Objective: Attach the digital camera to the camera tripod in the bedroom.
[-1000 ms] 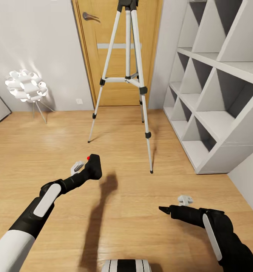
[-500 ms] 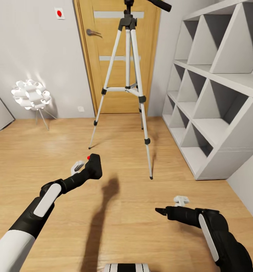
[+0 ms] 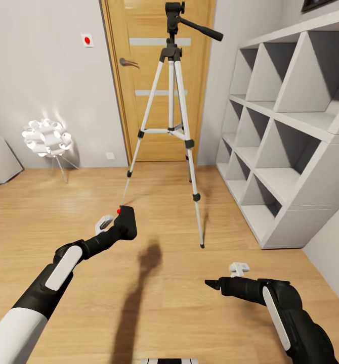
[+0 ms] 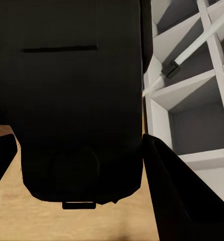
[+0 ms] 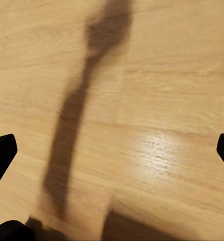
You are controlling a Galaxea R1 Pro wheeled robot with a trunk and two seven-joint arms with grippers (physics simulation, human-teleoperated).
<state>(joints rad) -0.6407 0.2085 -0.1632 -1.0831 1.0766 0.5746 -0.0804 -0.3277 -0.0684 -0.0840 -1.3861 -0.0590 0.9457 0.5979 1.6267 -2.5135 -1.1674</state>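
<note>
Nearest, the right gripper (image 3: 213, 284) hangs low over the plank floor (image 3: 164, 303), holding nothing; its wrist view shows fingertips at opposite edges of the frame, so the fingers stand spread wide. Further out on the other side, the left gripper (image 3: 120, 228) pinches the digital camera (image 3: 126, 222), a matte black, boxy body with a bright red button on top; in the left wrist view the camera (image 4: 79, 100) sits between the dark fingers, smooth-faced with rounded lower corners. Beyond it stands the camera tripod (image 3: 172, 126): thin silver tubular legs, black collars and feet, black head with a pan handle angled out, set before the oak door (image 3: 154, 81). To the right, a white shelf (image 3: 291, 136) of slanted compartments; far left, a white ball-shaped lamp (image 3: 46, 137) on thin legs. Risks, as I judge them: the tripod head is high and well apart from the camera, so the lift is long; a slender leg could be knocked by arm or base and the tripod tipped; the smooth camera might slip or twist in the pinch.
</note>
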